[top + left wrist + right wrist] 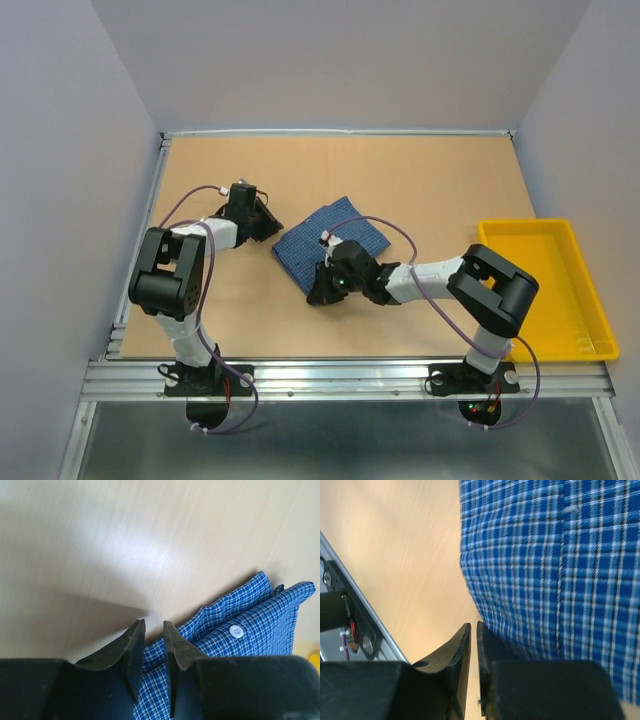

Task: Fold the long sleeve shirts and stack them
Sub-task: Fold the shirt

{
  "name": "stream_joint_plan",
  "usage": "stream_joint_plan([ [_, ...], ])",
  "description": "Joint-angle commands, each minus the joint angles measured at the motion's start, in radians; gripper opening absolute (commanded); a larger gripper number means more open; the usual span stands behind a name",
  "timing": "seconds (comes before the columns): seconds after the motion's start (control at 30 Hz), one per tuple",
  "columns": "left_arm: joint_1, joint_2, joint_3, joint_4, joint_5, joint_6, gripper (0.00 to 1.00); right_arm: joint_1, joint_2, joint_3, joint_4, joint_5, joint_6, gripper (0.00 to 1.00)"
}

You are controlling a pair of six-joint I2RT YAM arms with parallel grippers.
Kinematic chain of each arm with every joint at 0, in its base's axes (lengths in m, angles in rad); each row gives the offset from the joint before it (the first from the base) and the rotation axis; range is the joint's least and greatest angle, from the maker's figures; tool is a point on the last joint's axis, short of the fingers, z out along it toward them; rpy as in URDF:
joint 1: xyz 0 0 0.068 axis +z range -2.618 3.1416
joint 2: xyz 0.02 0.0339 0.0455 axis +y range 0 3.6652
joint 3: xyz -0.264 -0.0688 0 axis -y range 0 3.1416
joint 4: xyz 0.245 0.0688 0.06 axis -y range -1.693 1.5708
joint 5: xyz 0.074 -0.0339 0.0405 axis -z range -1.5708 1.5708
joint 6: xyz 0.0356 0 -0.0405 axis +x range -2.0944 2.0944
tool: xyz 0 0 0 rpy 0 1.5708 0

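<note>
One folded blue fine-checked long sleeve shirt (335, 240) lies in the middle of the table. My left gripper (272, 232) is at its left edge. In the left wrist view its jaws (152, 625) are narrowed around the fold of the shirt (250, 625), with checked cloth filling the gap between them, and a white button (236, 631) shows nearby. My right gripper (322, 292) sits at the shirt's near corner. Its jaws (473, 626) are closed to a thin slit with only table showing through. The shirt (545, 565) lies beside and over its right finger.
A yellow plastic tray (545, 290) stands at the right edge of the table. Grey walls enclose the table on three sides. A metal rail (350, 615) runs along the near edge, close behind my right gripper.
</note>
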Motion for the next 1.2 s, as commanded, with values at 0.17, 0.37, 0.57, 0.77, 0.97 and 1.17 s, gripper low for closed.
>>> stream_joint_plan([
  [0.17,-0.030,-0.298,-0.048,-0.081,-0.035,0.066,0.61,-0.061,-0.261,0.060,-0.220,0.091,-0.109,0.36],
  [0.37,-0.244,-0.412,-0.057,-0.208,-0.190,0.103,0.80,-0.337,-0.361,0.068,-0.366,0.122,-0.197,0.42],
  [0.57,-0.337,-0.323,-0.106,-0.237,-0.256,0.019,0.74,-0.526,-0.292,0.102,-0.397,0.149,-0.277,0.42],
  [0.77,-0.332,-0.187,-0.080,-0.262,-0.363,0.043,0.70,-0.528,-0.157,0.105,-0.391,0.093,-0.266,0.39],
  [0.97,-0.257,-0.082,0.008,-0.309,-0.385,0.128,0.73,-0.423,-0.190,0.001,-0.362,0.071,-0.168,0.36],
  [1.17,-0.173,-0.018,0.231,-0.377,-0.446,0.263,0.80,-0.267,-0.226,-0.029,-0.322,0.075,-0.048,0.36],
])
